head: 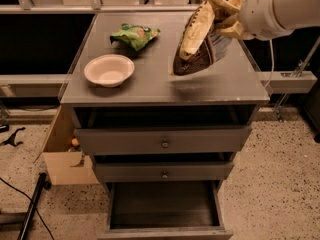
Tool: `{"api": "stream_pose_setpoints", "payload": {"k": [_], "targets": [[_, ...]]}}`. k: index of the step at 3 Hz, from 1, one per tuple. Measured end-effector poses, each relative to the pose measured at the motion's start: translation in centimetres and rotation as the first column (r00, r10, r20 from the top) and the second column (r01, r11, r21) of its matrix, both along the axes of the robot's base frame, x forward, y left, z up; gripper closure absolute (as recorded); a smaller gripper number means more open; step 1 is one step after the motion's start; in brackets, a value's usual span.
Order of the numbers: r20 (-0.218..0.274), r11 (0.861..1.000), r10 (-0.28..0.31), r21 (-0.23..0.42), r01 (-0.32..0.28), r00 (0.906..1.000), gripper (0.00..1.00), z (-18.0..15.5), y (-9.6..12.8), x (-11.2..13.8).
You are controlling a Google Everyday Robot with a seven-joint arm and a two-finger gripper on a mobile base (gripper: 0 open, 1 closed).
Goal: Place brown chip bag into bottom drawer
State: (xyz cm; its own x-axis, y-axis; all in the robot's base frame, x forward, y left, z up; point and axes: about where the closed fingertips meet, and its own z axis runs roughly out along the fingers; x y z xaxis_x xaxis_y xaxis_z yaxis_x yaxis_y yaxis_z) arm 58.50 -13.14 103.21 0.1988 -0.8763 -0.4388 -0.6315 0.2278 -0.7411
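Note:
The brown chip bag (197,44), pale yellow with a dark brown panel, hangs lifted above the right side of the cabinet top. My gripper (231,20) is shut on its upper end, at the top right of the view, with the white arm behind it. The bag tilts down to the left and casts a shadow on the top below it. The bottom drawer (165,209) stands pulled open at the foot of the cabinet, and its inside is bare.
A white bowl (109,69) and a green chip bag (135,34) lie on the left of the grey cabinet top (150,86). Two knobbed drawers (164,143) are closed above the open one. A cardboard box (62,156) stands on the floor at the left.

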Motion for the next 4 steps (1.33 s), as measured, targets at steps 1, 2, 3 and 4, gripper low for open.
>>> {"api": "stream_pose_setpoints", "payload": {"k": [1, 2, 3, 4], "targets": [[0.0, 1.0, 0.0, 0.0, 0.0, 1.0, 1.0, 0.0, 0.0, 0.0], [0.018, 0.999, 0.047, 0.005, -0.047, 0.9987, 1.0, 1.3, -0.1, -1.7], [0.038, 0.987, 0.159, 0.034, -0.16, 0.9866, 1.0, 3.6, -0.6, -5.4], [0.044, 0.928, 0.362, 0.076, -0.364, 0.9311, 1.0, 4.6, -1.7, -9.2]]}}
